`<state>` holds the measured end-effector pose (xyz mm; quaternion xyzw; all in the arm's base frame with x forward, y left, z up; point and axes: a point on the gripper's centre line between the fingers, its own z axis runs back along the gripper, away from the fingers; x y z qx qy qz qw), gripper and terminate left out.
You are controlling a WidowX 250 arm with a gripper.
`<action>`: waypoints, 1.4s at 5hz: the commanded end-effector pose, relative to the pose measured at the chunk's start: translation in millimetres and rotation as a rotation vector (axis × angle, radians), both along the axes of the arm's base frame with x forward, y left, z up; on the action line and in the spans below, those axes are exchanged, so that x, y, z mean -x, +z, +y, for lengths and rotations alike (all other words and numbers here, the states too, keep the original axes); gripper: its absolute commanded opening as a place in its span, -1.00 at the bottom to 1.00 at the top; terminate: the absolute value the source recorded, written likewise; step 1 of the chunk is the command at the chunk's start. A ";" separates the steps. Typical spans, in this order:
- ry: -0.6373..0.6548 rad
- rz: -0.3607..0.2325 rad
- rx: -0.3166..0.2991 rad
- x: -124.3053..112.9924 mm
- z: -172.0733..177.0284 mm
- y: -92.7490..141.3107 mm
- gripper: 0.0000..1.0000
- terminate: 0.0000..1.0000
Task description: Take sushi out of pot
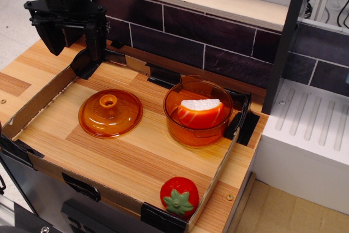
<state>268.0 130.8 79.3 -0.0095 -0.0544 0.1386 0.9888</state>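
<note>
The sushi, a glossy orange piece with a white bumpy rice part, lies inside the transparent amber pot at the right of the wooden tray. My gripper hangs at the far left corner, well away from the pot and above the tray's back wall. Its black fingers point down with a gap between them and hold nothing.
A flat domed orange lid with a knob lies left of the pot. A red strawberry with green leaves sits at the front right corner. Low cardboard walls edge the tray. A dark tiled wall stands behind, a white block at the right.
</note>
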 end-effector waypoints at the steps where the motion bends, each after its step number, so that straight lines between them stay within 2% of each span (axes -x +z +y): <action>1: 0.000 0.000 0.000 0.0 0.0 0.0 1.00 -1.00; 2: -0.250 0.109 -0.026 -8.1 -16.6 4.9 1.00 -1.00; 3: -0.499 0.117 -0.058 -12.8 -37.1 10.7 1.00 -1.00; 4: -0.693 0.089 -0.107 -12.2 -62.0 22.5 1.00 -1.00; 5: -0.942 0.045 -0.108 -4.4 -96.1 32.4 1.00 -1.00; 6: -1.124 -0.022 -0.094 0.1 -107.7 38.2 1.00 -1.00; 7: -1.163 -0.053 -0.049 -7.1 -114.8 39.2 1.00 -1.00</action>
